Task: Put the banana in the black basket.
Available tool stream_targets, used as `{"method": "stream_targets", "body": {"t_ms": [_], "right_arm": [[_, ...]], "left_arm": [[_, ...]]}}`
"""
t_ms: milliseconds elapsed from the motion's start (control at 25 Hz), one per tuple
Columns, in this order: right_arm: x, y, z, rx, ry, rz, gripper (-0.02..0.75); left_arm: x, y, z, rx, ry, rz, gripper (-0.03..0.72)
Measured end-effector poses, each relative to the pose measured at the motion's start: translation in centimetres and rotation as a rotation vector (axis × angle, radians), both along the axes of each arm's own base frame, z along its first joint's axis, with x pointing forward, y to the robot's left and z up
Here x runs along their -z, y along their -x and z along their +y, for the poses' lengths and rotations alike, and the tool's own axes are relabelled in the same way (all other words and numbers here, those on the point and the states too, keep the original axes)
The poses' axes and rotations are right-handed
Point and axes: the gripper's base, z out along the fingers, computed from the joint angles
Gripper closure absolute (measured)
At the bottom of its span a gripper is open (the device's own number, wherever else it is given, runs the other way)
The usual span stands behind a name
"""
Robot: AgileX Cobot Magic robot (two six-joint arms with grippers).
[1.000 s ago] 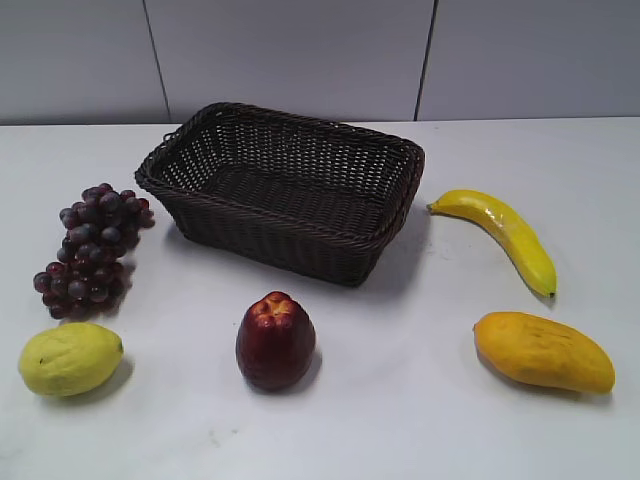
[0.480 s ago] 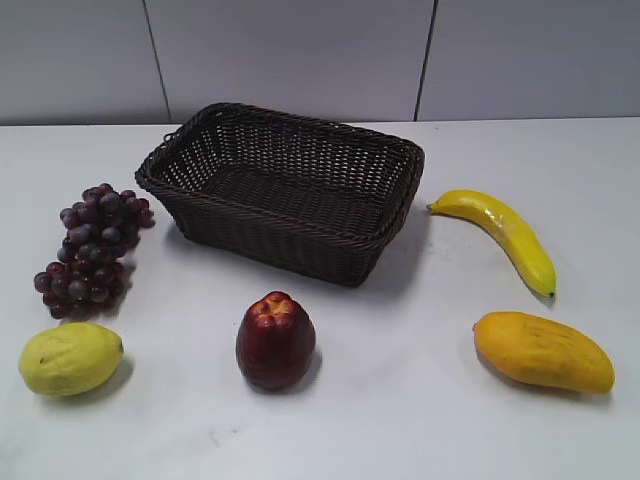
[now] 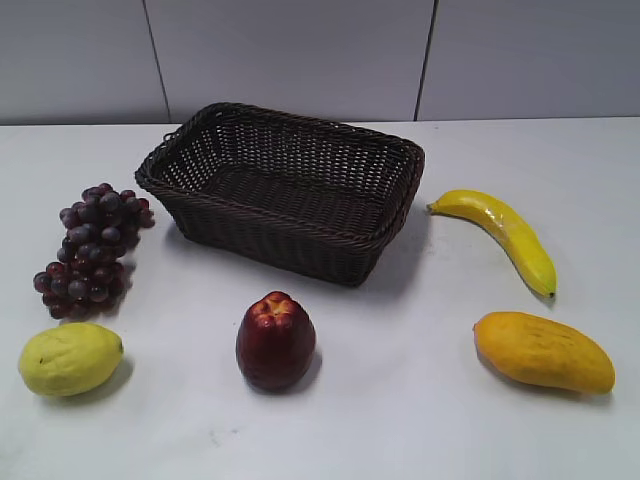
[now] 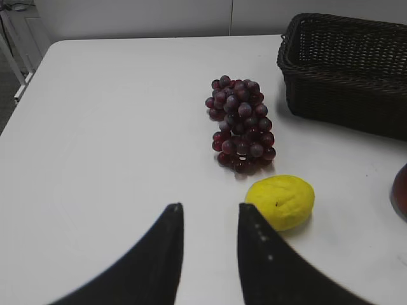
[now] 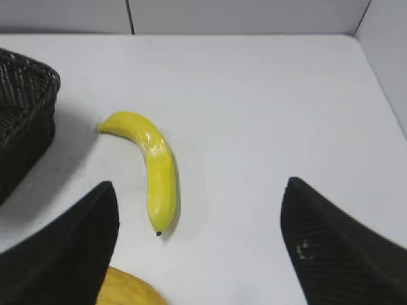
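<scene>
Starting layout. The long, curved, glossy yellow banana [image 3: 497, 236] lies on the white desk [image 3: 400, 400] just right of the large dark woven wicker basket [image 3: 285, 190], stem end toward the basket, apart from its wall. The basket is empty.

Right tool [image 5: 200, 244]: jaws spread wide, holding nothing, above the desk with the banana between and ahead of them. Left tool [image 4: 208, 251]: jaws a narrow gap apart, empty, on the far side of the basket from the banana.

Step in hand, as judged: the reach. You should lower the right tool over the banana's thick middle, jaws across its width, and keep clear of the plump orange-yellow mango [image 3: 543, 351] lying nearer the camera than the banana. Lift above the braided rim before crossing.

The exterior view shows no tool at all; only the wrist views give jaw states. The left wrist view does not show the banana.
</scene>
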Motion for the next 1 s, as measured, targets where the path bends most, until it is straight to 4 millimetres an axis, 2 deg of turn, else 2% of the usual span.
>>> {"method": "stream_targets", "body": {"t_ms": [120, 320, 520, 720, 1000], "right_arm": [[0.9, -3.3, 0.7, -0.044, 0.025, 0.116, 0.103], [2.9, -8.6, 3.4, -0.151, 0.073, 0.31, 0.103], [6.2, -13.4, 5.1, -0.185, 0.095, 0.462, 0.106], [9.1, -17.4, 5.8, -0.191, 0.117, 0.535, 0.106], [12.9, -21.6, 6.4, -0.202, 0.152, 0.592, 0.115]], "left_arm": [[0.0, 0.0, 0.0, 0.0, 0.0, 0.0, 0.473], [0.0, 0.0, 0.0, 0.0, 0.0, 0.0, 0.473], [0.0, 0.0, 0.0, 0.0, 0.0, 0.0, 0.473], [0.0, 0.0, 0.0, 0.0, 0.0, 0.0, 0.473], [0.0, 0.0, 0.0, 0.0, 0.0, 0.0, 0.473]]}}
